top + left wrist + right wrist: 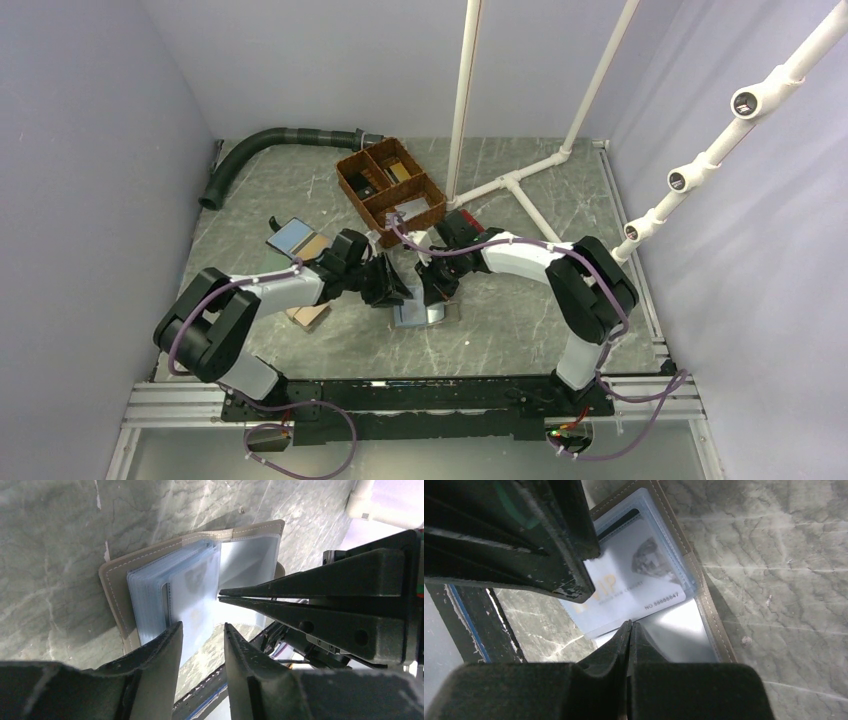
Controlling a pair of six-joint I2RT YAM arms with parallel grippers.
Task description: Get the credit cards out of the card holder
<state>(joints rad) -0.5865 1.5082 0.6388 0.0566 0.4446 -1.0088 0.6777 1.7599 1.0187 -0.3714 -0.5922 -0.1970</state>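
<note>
A taupe-grey bifold card holder with pale blue clear sleeves lies open on the grey marbled desk, midway between the two arms. One pale grey-white credit card, printed with a faint picture and a number, lies inside one of the holder's clear sleeves.

The left tool is about half open at the holder's near side, its jaws either side of that sleeve's edge and not visibly clamped on it. The right tool is fully closed, its tips pressed to a clear sleeve on the holder's other half; nothing shows between them.

The task looks to be at an early stage. No card lies free beside the holder, and whether other sleeves hold cards cannot be told.
</note>
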